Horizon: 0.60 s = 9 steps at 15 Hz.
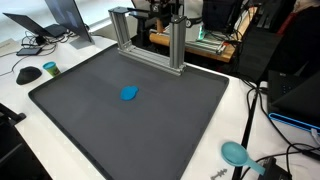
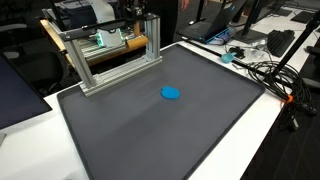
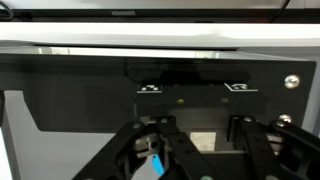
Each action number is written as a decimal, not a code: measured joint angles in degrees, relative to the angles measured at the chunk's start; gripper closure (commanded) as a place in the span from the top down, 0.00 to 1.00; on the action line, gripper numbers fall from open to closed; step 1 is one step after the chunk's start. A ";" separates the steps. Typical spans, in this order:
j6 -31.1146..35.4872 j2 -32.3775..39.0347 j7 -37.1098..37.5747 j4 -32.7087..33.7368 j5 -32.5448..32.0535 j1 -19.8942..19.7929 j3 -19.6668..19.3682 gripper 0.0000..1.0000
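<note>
1. White bench [image 2: 265, 130] runs under the near edge of both exterior views. It carries everything else, with cables trailing along its sides.
2. A dark grey mat [image 1: 110, 125] [image 2: 150, 130] covers most of the bench and lies flat.
3. An aluminium frame [image 1: 178, 48] [image 2: 153, 38] stands upright along the mat's far edge.
4. The jaws show at the top of both exterior views and in the wrist view, coming in from the bottom edge. Their dark fingers [image 3: 252, 150] stand well apart with something probably between them, and they face a black panel [image 3: 80, 90], not the mat.
5. A computer mouse [image 1: 28, 74] sits off the mat on the bench. A teal spoon-like piece [image 1: 235, 152] lies near the opposite corner.
6. The blue disc [image 1: 129, 94] [image 2: 171, 93] is a small thing. It lies alone near the middle of the mat, well apart from the frame and partly in the wrist view, at the bottom edge.
   - Handling: it looks low and thin, so it is probably very light. Whether it is stiff plastic or something softer cannot be told at this size.
   - Hold: a flat piece offers little height, so the likely grip is from straight above, with the fingers straddling its width and closing on opposite rim edges.
   - Risk: the mat looks matte and may stop it sliding, but a shallow pinch could flip it or let it skid.
</note>
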 measured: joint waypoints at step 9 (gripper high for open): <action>6.38 -6.15 0.09 -6.36 0.00 -0.04 0.19 0.93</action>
